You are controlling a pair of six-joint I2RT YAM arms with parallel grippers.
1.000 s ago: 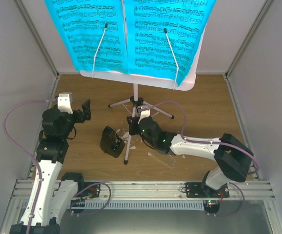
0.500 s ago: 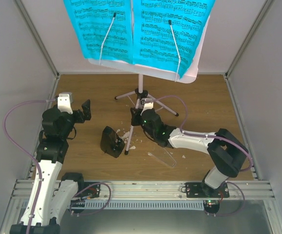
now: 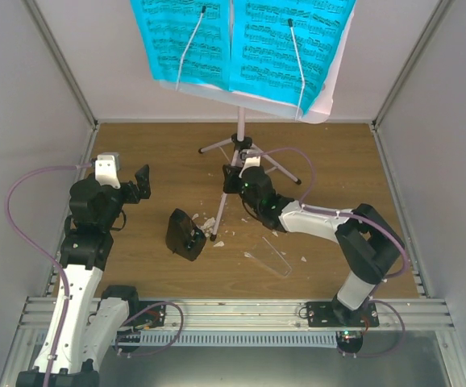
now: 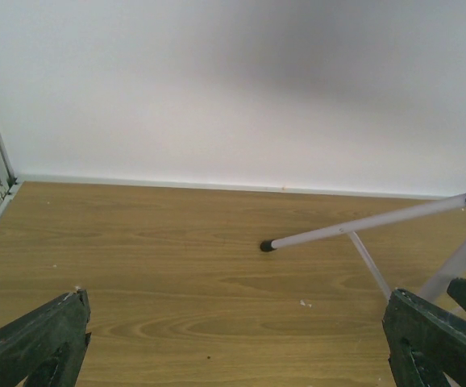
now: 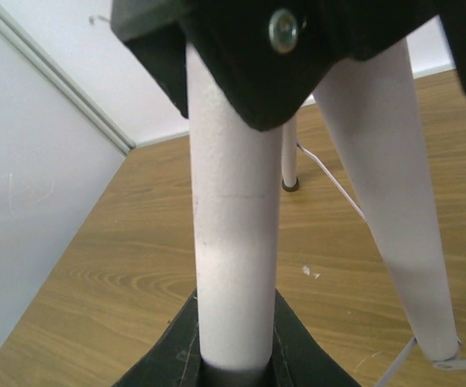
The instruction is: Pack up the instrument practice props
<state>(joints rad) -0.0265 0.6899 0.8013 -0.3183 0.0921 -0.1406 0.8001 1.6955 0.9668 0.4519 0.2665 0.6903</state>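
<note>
Upper centre: pale pink music stand [image 3: 239,127], top-heavy, spindly yet stiff, pinched low on a tripod tube by clenched right fingers [image 5: 176,355], likely the soundest hold. Left fingers [image 4: 39,347] splayed, empty, frame left.

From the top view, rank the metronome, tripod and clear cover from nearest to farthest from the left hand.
1. Metronome, just right of the left hand.
2. Tripod, mid-table, gripped by the right hand.
3. Clear cover, farthest right, toward the near edge.
</note>
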